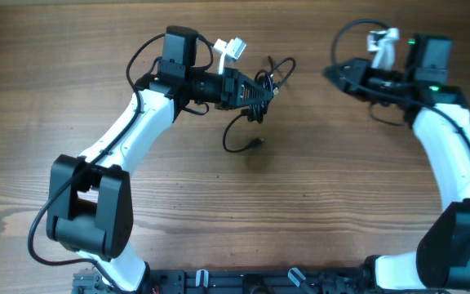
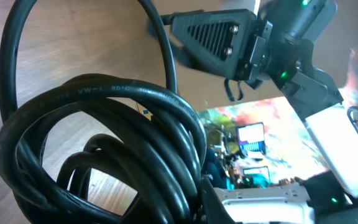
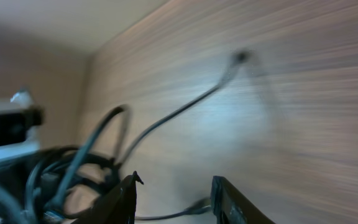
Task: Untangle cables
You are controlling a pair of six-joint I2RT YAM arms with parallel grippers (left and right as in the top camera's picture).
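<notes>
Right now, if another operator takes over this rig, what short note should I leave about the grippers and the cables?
Left gripper: shut on the cables, gripping the knotted coil at the far middle of the table.
Right gripper: open, empty, apart from the coil.
Done: one loose strand trails out of the coil towards the near side, ending in its plug end.
Left: the coil is tightly looped; the other cords must be pulled free and separated.
</notes>
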